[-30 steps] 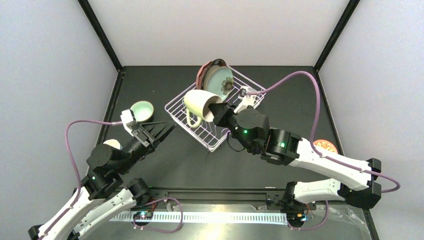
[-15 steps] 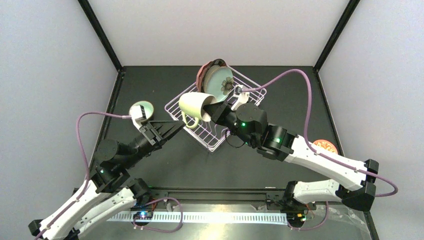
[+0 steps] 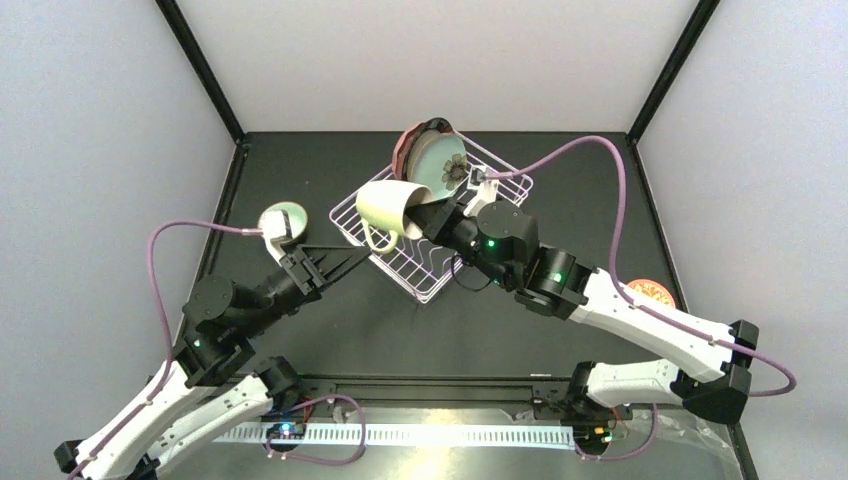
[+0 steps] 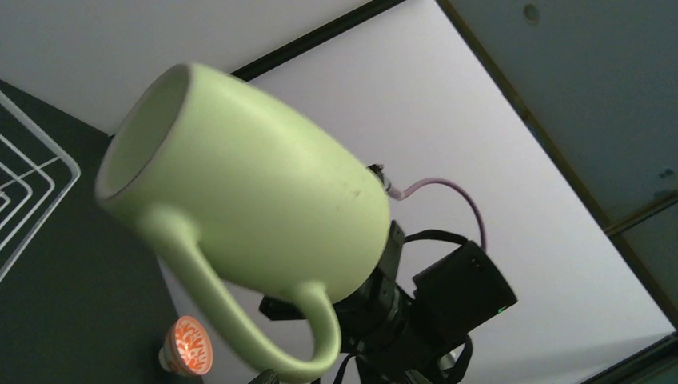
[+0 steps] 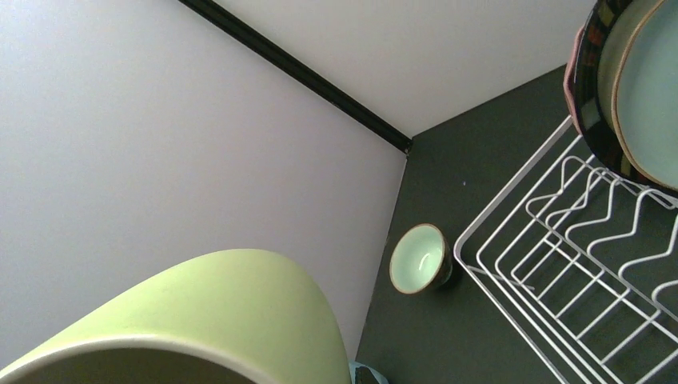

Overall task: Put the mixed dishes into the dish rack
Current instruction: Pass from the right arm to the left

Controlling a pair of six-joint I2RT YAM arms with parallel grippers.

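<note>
So, mug-loading step: right jaws clamp the cream mug [image 3: 388,206], by its rim I think, sideways above the dish rack's [image 3: 412,268] left side. Left jaws hang wide open nearby, empty. Next: bring it to the left jaws, so they can take hold of it.

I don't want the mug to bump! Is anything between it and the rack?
Nothing visible. The cream mug hangs over bare wires of the dish rack; the plates stand at its far corner.
</note>
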